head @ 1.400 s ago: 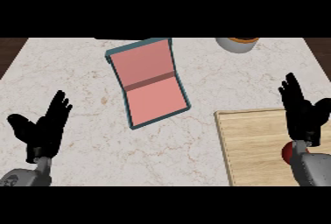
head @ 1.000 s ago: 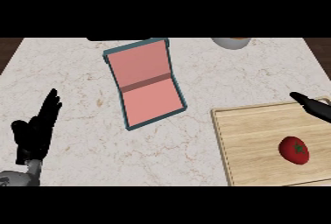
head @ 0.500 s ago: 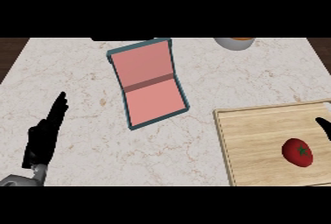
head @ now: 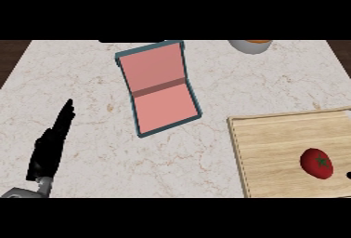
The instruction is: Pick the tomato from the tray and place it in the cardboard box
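Work surface: the counter (head: 89, 83) was a pale marble top with thin tan veining, and it filled nearly the whole head view. A dark brown surface (head: 12, 56) showed beyond the counter's upper left and upper right corners.

Tray: a light wooden tray (head: 274, 144) with a raised rim lay at the lower right of the counter, cut off by the view's right and lower edges.

Task item: the tomato (head: 316, 162), red with a small green stem mark, rested on the tray's floor near its right side. It was still in the tray and well apart from the box.

Receptacle: the box (head: 161, 88) lay flat and open at the upper middle of the counter, turned slightly off square (pink inside, teal rim, a darker band across its middle). Its lower right corner was near the tray's upper left corner, not touching.

Other items: a grey bowl (head: 250, 45) with orange contents was partly visible at the upper edge.

Left hand (head: 49, 148): it showed at the lower left, seen edge-on, fingers straight and together, holding nothing, above its grey forearm (head: 19, 193).

Right hand (head: 349, 175): only a black sliver showed at the right edge, just beside the tomato; its state could not be determined
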### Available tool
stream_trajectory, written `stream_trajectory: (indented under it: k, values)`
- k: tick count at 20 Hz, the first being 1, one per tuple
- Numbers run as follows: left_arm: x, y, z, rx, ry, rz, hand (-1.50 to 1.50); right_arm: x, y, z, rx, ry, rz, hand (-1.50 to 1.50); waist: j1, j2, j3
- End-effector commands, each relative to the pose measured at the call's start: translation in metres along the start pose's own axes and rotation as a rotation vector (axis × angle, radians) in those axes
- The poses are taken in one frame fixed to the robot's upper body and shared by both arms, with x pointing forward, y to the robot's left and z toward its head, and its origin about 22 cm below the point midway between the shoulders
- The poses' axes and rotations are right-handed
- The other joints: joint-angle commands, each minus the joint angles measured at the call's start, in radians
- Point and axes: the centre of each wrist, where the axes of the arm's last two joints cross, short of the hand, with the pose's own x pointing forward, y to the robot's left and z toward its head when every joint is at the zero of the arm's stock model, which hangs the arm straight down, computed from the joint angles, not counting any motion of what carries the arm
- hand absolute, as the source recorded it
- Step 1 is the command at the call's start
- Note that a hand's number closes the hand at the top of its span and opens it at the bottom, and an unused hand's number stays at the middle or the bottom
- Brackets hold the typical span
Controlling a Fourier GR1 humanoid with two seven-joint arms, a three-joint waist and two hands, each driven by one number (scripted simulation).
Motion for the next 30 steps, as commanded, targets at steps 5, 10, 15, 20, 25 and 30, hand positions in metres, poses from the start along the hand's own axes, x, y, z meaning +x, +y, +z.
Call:
stream_trajectory:
  k: [5,10,15,20,25,30]
  values:
    - [0.005,-0.006,0.007,-0.005,-0.013,-0.012,0.00,0.050,-0.013,0.025,0.377,0.186,0.252,-1.50,0.013,-0.002,0.003]
    - [0.001,0.003,-0.010,-0.017,-0.017,-0.005,0.00,0.086,0.006,0.031,0.393,0.249,0.259,-1.50,0.015,0.003,0.004]
    - [0.020,0.015,0.007,-0.014,-0.009,-0.016,0.00,0.083,0.025,0.025,0.361,0.309,0.266,-1.50,0.018,0.000,0.006]
    - [0.006,-0.002,0.004,-0.008,0.002,0.013,0.00,0.087,0.035,0.028,0.385,0.330,0.299,-1.50,0.013,0.001,0.005]
    - [0.010,0.009,0.007,-0.005,-0.002,-0.003,0.00,0.067,0.040,0.032,0.380,0.357,0.317,-1.50,0.009,-0.001,0.006]
    - [0.009,0.003,0.007,-0.016,0.007,0.006,0.00,0.066,0.049,0.038,0.381,0.341,0.293,-1.50,0.008,0.000,0.005]
